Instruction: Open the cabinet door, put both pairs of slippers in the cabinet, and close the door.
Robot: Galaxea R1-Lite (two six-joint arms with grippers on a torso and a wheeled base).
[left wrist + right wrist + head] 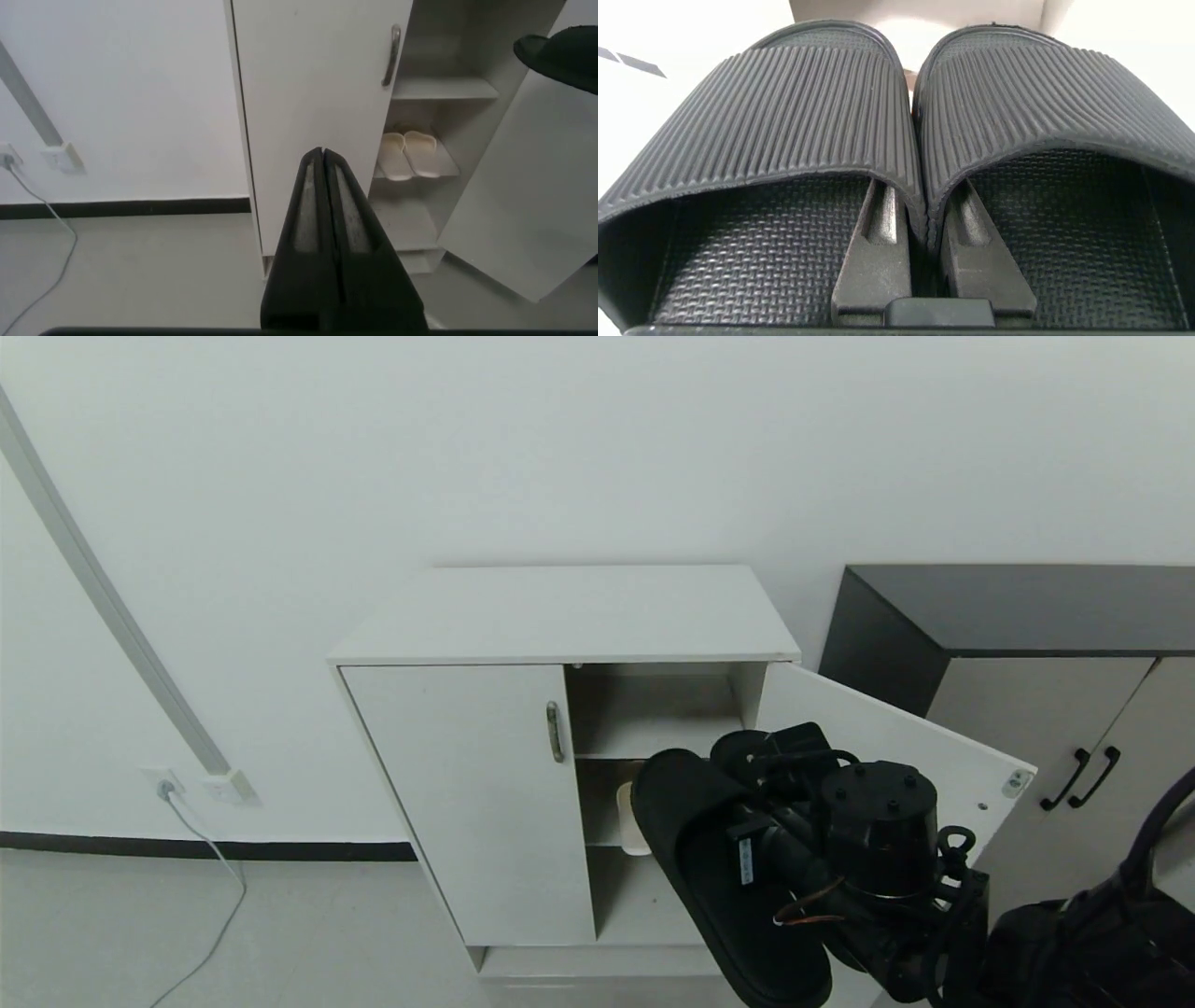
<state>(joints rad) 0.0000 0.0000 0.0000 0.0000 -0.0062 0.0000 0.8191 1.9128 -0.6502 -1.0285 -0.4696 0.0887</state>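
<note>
Standing against the pale wall, a white cabinet (560, 616) has its left door (467, 793) shut and its right door (887, 747) open wide into the room, so the shelves inside show. Just beside it on the right is a dark-topped cabinet (1018, 607) with both doors closed.

A pair of black slippers (695, 840) hangs in the air before the open half, at about the height of the middle shelf and outside the cabinet, soles turned toward the left door. The right gripper (923, 201) carries them. One of its jaws reaches into each slipper under the ribbed strap, and together they pinch the two touching inner sides.

A pale pair of slippers (416, 154) lies side by side on the middle shelf, toes pointing inward.

The left gripper (323, 163) hangs low in front of the shut left door, apart from it, jaws pressed together on nothing.

A slim metal handle (555, 732) sits upright at the left door's inner edge. A wall socket (166, 786) with a cable is well off to the left.
</note>
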